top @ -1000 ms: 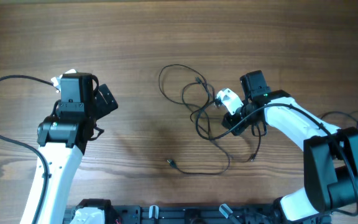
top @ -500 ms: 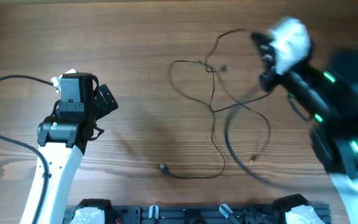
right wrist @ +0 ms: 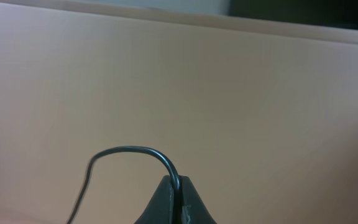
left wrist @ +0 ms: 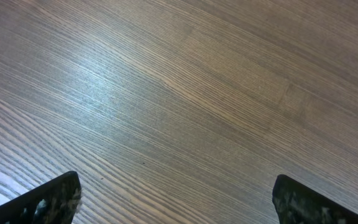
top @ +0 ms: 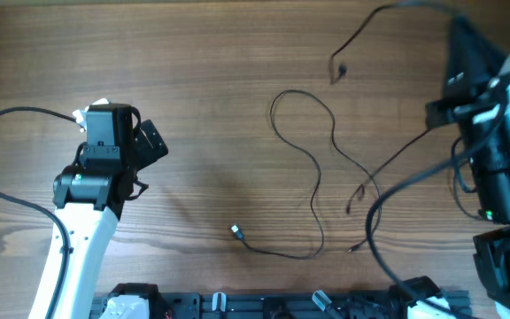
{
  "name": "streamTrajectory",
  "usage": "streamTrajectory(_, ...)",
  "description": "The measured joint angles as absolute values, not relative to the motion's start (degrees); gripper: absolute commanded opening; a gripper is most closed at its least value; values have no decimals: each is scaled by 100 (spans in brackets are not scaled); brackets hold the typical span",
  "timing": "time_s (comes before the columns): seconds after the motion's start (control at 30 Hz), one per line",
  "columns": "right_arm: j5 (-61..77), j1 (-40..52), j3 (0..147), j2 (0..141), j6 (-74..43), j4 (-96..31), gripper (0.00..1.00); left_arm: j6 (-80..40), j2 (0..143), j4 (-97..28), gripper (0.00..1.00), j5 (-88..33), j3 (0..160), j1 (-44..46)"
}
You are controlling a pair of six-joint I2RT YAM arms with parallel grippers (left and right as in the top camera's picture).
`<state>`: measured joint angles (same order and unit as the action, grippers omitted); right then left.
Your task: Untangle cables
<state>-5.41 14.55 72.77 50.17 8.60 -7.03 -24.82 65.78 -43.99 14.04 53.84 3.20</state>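
R gripper [right wrist: 178, 186]: tips clenched on one thin black strand [right wrist: 124, 149], which arcs out of them to the left in the wrist view. Overhead, that arm is up high at the far-right edge & blurred. The strand runs from it toward centre, w/ a small plug end [top: 336, 71] dangling free on the far side.

L gripper [top: 153, 142]: fingers [left wrist: 45, 199] spread wide, grasping nothing, bare wood table [left wrist: 179, 93] under them, well left of the wires.

Rest of the cables [top: 317, 182] lie mid-table in one loose open loop, trailing toward the near side to a connector [top: 237, 231]; two more ends sit right of the loop. Can't tell if the raised strand is fully clear of it.

Step, imo: drawing one wire out of the tangle. Next calls for carrying it off right, laying it down well apart, then going for the remaining wire
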Motion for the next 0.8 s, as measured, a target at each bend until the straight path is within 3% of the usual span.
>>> streamTrajectory(0.13,-2552,1214,7275,5297,1245,-290,4,-2482,6578,-4399,100,1404,5384,320)
streamTrajectory(0.27,-3242,252,7262,5780,1420,106,4,-2482,6578,-4401,100,1406,5384,320)
streamTrajectory(0.37,-3347,-642,7262,6239,917,5,4,-2482,6578,-4401,100,1404,5384,320)
streamTrajectory(0.47,-2864,-1629,7258,6726,281,-513,4,-2482,6578,-4399,100,1406,5384,320)
streamTrajectory(0.6,-1557,-2296,7258,7625,-23,-1173,4,-2482,6578,-4399,100,1404,5384,320)
streamTrajectory(0.8,-727,-2394,7247,9065,-246,-2056,4,-2484,6578,-4399,100,1404,5384,320)
